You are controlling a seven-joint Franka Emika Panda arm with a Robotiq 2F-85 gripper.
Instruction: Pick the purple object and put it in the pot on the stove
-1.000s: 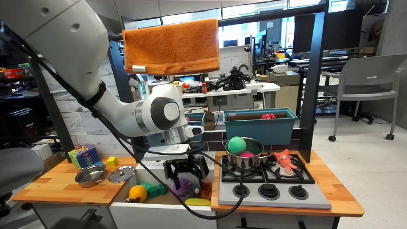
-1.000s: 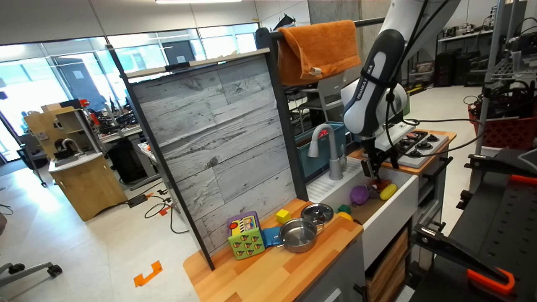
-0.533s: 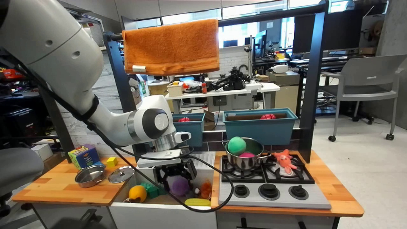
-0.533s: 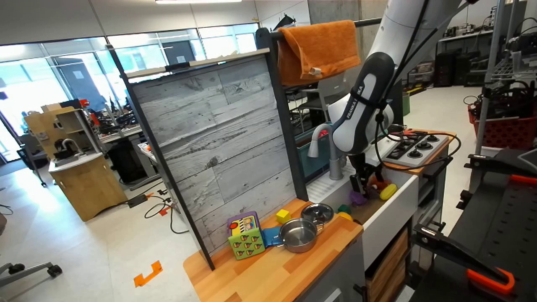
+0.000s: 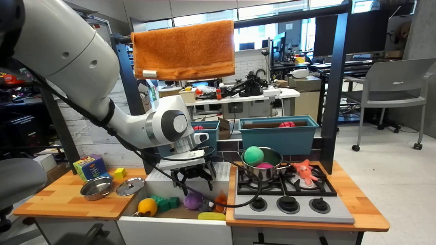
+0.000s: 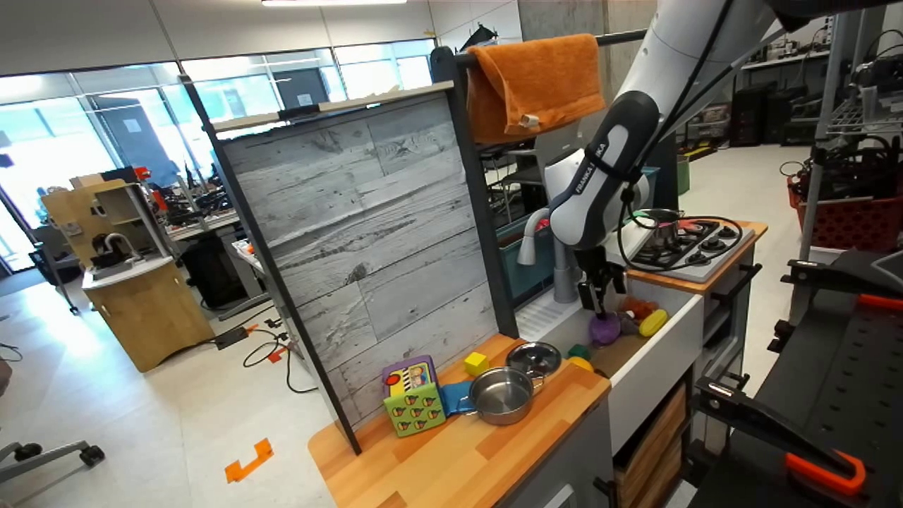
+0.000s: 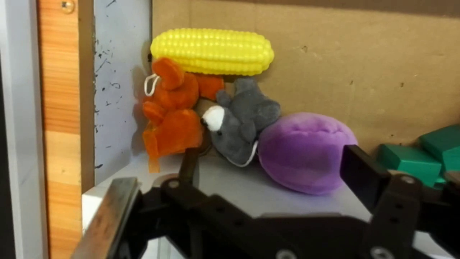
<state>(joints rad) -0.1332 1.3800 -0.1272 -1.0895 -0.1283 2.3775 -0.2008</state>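
The purple object (image 7: 305,154), a rounded plush piece, lies in the open white bin (image 5: 173,234) between the counters. It also shows in both exterior views (image 5: 193,201) (image 6: 604,329). My gripper (image 7: 269,153) is open and empty above it, with the fingers wide apart. In the wrist view one finger overlaps the purple object's right edge; the other is left of it, by the grey plush. In an exterior view the gripper (image 5: 198,190) is above the bin. The shiny metal pot (image 5: 261,174) stands on the stove (image 5: 289,211) and holds a green ball and a pink ball.
A grey plush (image 7: 233,126) touches the purple object. An orange plush (image 7: 176,122), yellow corn (image 7: 215,50) and green blocks (image 7: 409,162) are also in the bin. A coral plush (image 5: 305,173) lies on a burner. A faucet (image 6: 562,271) stands behind the bin. My cable (image 5: 250,202) hangs past the stove.
In an exterior view my gripper shifts left and down over the purple object, then rises and shifts slightly back right. The purple object stays in the bin.
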